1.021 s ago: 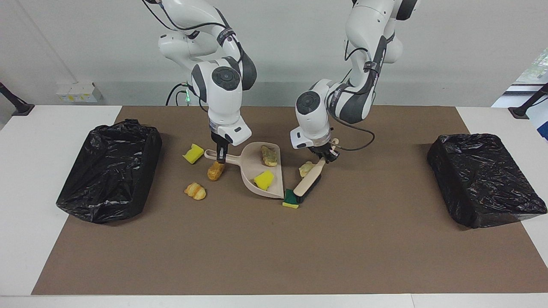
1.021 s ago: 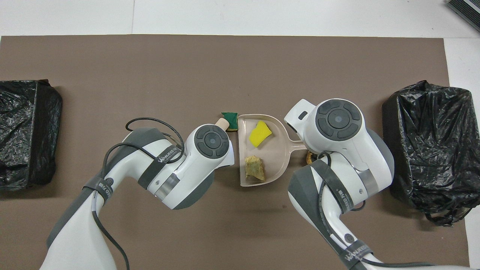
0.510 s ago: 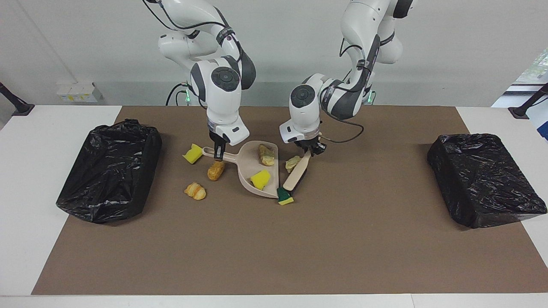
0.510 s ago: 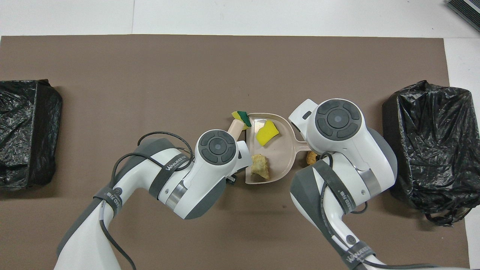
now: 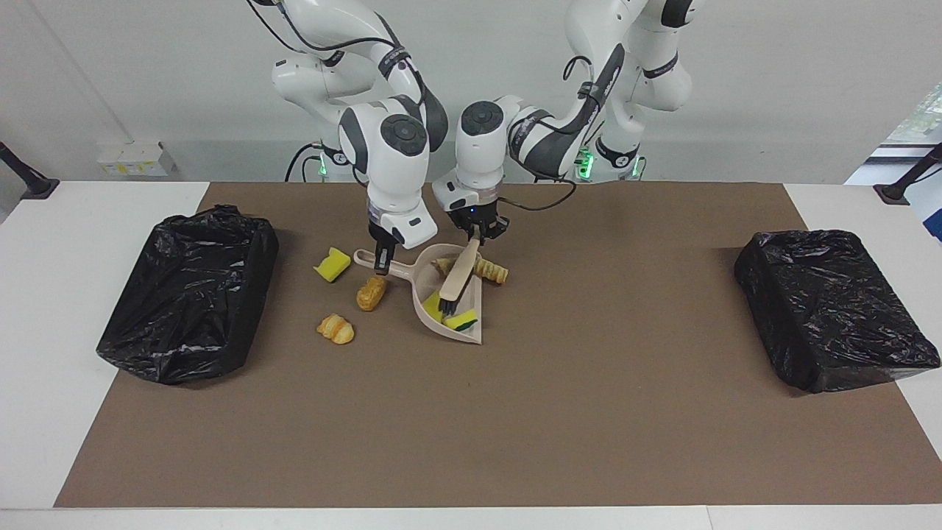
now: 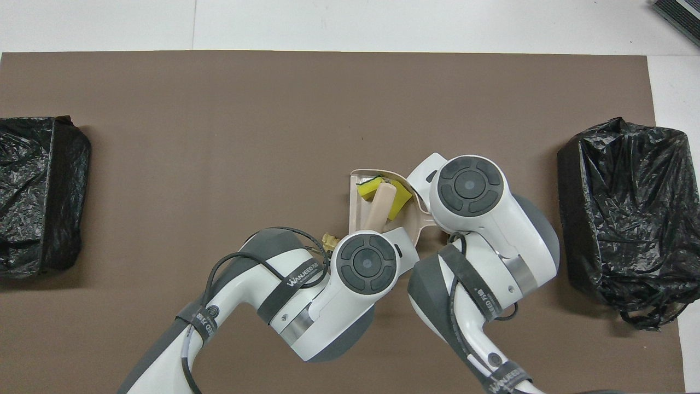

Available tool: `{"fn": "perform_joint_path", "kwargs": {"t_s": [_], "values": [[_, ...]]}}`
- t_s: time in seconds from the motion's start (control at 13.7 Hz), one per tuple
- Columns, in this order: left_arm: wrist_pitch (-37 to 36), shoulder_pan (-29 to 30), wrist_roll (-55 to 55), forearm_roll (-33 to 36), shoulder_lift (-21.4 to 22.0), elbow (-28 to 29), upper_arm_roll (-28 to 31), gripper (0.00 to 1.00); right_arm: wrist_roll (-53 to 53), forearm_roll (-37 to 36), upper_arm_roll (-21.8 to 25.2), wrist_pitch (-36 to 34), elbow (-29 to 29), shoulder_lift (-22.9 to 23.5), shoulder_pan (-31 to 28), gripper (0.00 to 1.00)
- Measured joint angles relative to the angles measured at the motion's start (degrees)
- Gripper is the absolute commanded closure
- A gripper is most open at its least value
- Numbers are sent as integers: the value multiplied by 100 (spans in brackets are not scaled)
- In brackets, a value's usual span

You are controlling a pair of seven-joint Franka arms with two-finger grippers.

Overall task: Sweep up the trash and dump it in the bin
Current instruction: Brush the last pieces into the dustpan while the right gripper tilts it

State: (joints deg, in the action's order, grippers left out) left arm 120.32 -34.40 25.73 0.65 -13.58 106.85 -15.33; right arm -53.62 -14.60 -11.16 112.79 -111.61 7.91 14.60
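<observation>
**A:** Drawing the brush [image 5: 460, 276] deeper into the dustpan [image 5: 471, 335], just above the frame's centre, looks like the step in hand. The left gripper [image 5: 477, 234] is clamped on the brush's handle, and the right gripper [image 5: 380, 258] is clamped on the dustpan's handle. I'd hold the bristles low and the pan's lip flat on the brown mat [image 5: 515, 427], so the green-faced sponge [image 5: 464, 320] by the lip can't slide out.

**B:** And the other trash?

**A:** A bread stick [image 5: 491, 271] lies at the pan's mouth beside the brush, seemingly not inside yet, so it needs its own stroke. Three bits lie near the pan's handle: a yellow sponge [image 5: 333, 264], a pastry [image 5: 371, 292] and a croissant piece [image 5: 335, 328]. A black-lined bin [image 5: 188, 294] sits at the frame's edge toward the right arm's end. A second bin [image 5: 835, 309] sits at the other edge.

**B:** What can't you read?

**A:** From overhead, the two wrists cover the pan's handle and those three bits. The brush hides part of the pan's load, so I can't count it. I also can't tell whether the bristles touch the pan's floor.
</observation>
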Motion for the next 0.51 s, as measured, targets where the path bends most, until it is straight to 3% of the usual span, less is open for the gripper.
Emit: {"fn": "perform_joint_path", "kwargs": {"t_s": [0.22,0.51], "values": [[-485,112,51,0,28,-301,98,100,-108,3,3,113,-9,41,-24,100],[-1657,470,143,-1,137,-313,142,100,-706,4,13,370,-24,113,-173,100]]}}
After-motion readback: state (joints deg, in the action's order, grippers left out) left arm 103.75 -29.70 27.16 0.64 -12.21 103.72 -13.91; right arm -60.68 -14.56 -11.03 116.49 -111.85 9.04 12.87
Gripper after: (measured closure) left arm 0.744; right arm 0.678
